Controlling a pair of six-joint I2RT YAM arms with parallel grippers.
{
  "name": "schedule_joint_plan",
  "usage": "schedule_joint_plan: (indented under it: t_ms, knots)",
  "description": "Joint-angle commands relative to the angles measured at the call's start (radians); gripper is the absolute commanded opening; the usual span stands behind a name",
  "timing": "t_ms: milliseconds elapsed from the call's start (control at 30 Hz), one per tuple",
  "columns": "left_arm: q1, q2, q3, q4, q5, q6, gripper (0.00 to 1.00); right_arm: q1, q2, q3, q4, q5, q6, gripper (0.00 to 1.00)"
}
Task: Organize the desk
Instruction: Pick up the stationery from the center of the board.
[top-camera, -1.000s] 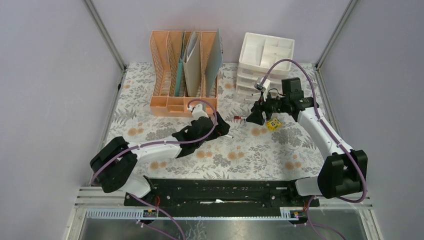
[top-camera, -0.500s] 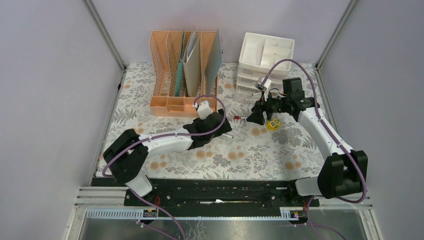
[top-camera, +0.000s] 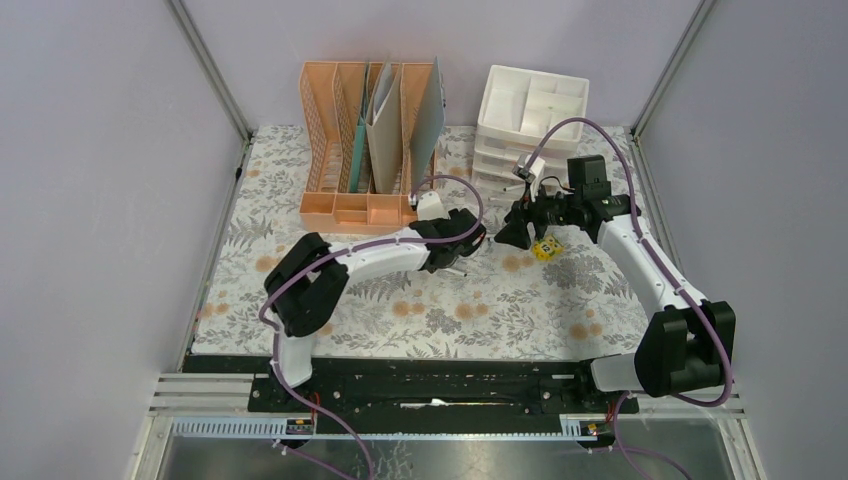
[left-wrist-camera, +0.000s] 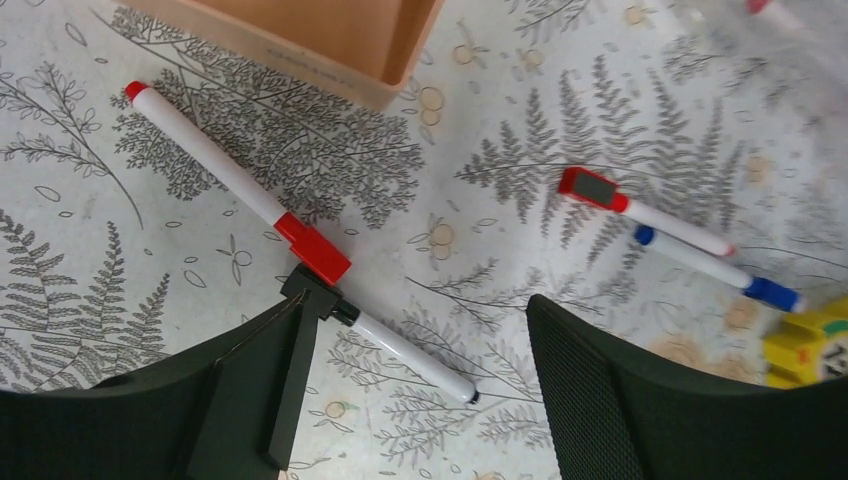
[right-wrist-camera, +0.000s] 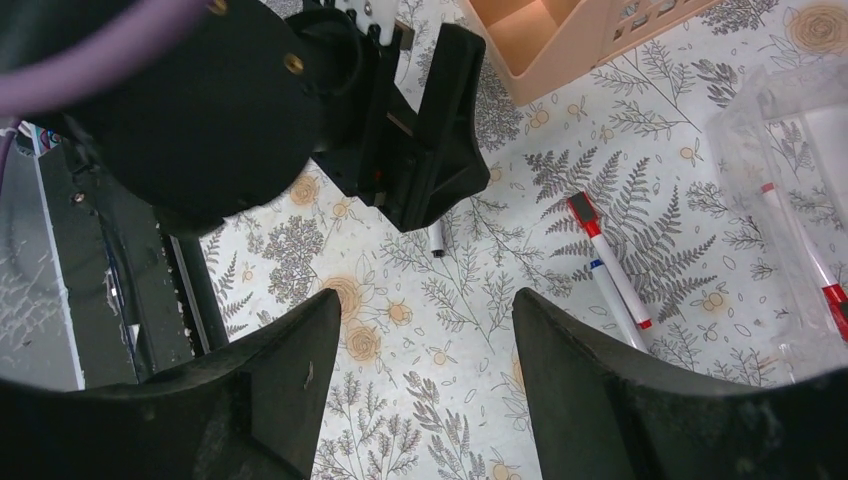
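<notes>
Just off the near corner of the peach file rack (left-wrist-camera: 300, 40), I'm hovering the left gripper (left-wrist-camera: 418, 298) low over a black-capped marker (left-wrist-camera: 405, 350). Its jaws are standing apart with nothing clamped, and one finger (left-wrist-camera: 285, 370) is above the marker, just overlapping the cap end in view. The fern-printed desk (top-camera: 500, 310) is spreading forward from the rack, with every loose pen lying on it.

As I'm judging it, the barrel is running slantwise through the gap rather than squarely across it, so I'm wanting to turn the wrist first and centre over the white body before pinching. A red-capped marker (left-wrist-camera: 215, 170) is lying end to end with the black cap, closer to the rack, so I'm watching that the finger doesn't catch it too.

Farther out from the rack, I'm keeping the right gripper (right-wrist-camera: 425, 330) parked with jaws apart and empty. I'm leaving the red marker (right-wrist-camera: 610, 260) and blue marker (right-wrist-camera: 615, 305) beneath it alone.
</notes>
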Motion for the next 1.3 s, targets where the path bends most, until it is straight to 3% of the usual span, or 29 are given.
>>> schedule_joint_plan:
  t_ms: [0, 667, 1033, 1200, 1267]
  knots:
    - [-0.003, 0.057, 0.076, -0.13, -0.042, -0.037, 0.8, -0.019, -0.026, -0.003, 0.022, -0.031, 0.007, 0.71]
    - [-0.003, 0.147, 0.074, -0.131, 0.061, -0.047, 0.71, -0.035, -0.025, -0.005, 0.021, -0.044, 0.009, 0.71]
    - [-0.004, 0.105, -0.009, -0.131, 0.125, -0.022, 0.41, -0.036, -0.026, -0.006, 0.02, -0.05, 0.01, 0.71]
    - [-0.006, 0.078, -0.06, -0.131, 0.162, 0.031, 0.11, -0.037, -0.027, -0.005, 0.022, -0.053, 0.01, 0.71]
    - [-0.007, 0.063, -0.079, -0.14, 0.17, 0.043, 0.08, -0.037, -0.027, -0.006, 0.02, -0.056, 0.011, 0.71]
